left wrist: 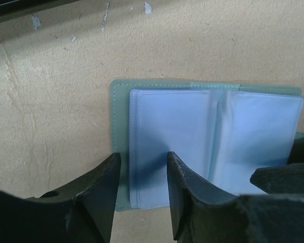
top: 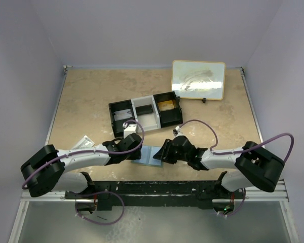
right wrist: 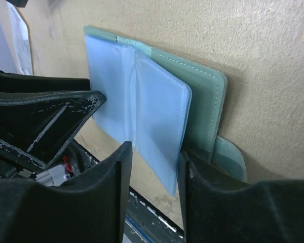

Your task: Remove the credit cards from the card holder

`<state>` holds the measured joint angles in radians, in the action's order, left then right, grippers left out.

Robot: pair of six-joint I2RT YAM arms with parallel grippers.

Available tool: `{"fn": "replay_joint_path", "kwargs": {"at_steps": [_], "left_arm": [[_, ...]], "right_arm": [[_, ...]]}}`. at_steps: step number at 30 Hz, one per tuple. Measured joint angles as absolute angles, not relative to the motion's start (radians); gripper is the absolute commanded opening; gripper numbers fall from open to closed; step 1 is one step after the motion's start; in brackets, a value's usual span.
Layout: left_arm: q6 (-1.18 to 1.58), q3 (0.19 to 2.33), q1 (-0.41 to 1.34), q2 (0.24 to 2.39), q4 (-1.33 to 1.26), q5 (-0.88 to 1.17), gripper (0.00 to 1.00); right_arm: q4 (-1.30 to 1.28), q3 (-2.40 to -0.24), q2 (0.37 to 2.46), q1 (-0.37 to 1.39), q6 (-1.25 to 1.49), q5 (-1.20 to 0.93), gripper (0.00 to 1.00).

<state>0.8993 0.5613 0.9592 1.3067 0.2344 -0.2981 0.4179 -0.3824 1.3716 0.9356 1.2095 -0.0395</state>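
Observation:
The card holder [top: 150,155] lies open near the table's front edge, light blue inside, grey-green cover underneath. No card shows in its pockets. A dark card [top: 145,108] lies in the tray's middle compartment and an orange-tan card [top: 166,105] in its right one. My left gripper [top: 137,151] is open, its jaws over the holder's left edge [left wrist: 122,152]. My right gripper [top: 162,153] is open, with the holder's raised right blue leaf [right wrist: 162,126] between its fingers, against the right one. The left wrist view shows the spread holder [left wrist: 213,131].
A black-and-white three-compartment tray [top: 133,114] stands just behind the grippers. A clear packet [top: 83,143] lies at the left by my left arm. A framed whiteboard [top: 198,80] sits at the back right. The black rail [top: 152,187] runs along the front edge.

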Motion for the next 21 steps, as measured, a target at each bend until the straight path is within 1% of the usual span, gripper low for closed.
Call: {"fn": "replay_joint_path", "kwargs": {"at_steps": [3, 4, 5, 6, 7, 11, 13, 14, 16, 21], "left_arm": [[0.901, 0.558, 0.959, 1.303, 0.227, -0.295, 0.35], [0.905, 0.557, 0.959, 1.303, 0.220, -0.294, 0.33], [0.912, 0.557, 0.959, 1.303, 0.207, -0.285, 0.31], [0.918, 0.557, 0.960, 1.303, 0.193, -0.277, 0.30], [0.924, 0.557, 0.964, 1.303, 0.183, -0.272, 0.28], [0.938, 0.557, 0.968, 1.301, 0.151, -0.244, 0.24], [0.944, 0.557, 0.970, 1.293, 0.144, -0.237, 0.24], [0.944, 0.557, 0.970, 1.288, 0.142, -0.235, 0.24], [0.947, 0.557, 0.970, 1.281, 0.139, -0.234, 0.23], [0.951, 0.555, 0.970, 1.280, 0.120, -0.213, 0.25]], "right_arm": [[0.501, -0.354, 1.402, 0.934, 1.226, -0.052, 0.29], [0.521, -0.349, 1.410, 0.934, 1.230, -0.055, 0.28], [0.540, -0.345, 1.422, 0.934, 1.232, -0.059, 0.24], [0.558, -0.344, 1.435, 0.934, 1.237, -0.067, 0.18], [0.572, -0.342, 1.443, 0.934, 1.238, -0.072, 0.15], [0.619, -0.336, 1.480, 0.934, 1.243, -0.097, 0.09], [0.636, -0.336, 1.486, 0.934, 1.239, -0.105, 0.04], [0.641, -0.336, 1.486, 0.934, 1.238, -0.106, 0.02], [0.642, -0.336, 1.486, 0.934, 1.232, -0.108, 0.02], [0.644, -0.336, 1.493, 0.934, 1.229, -0.112, 0.06]]}}
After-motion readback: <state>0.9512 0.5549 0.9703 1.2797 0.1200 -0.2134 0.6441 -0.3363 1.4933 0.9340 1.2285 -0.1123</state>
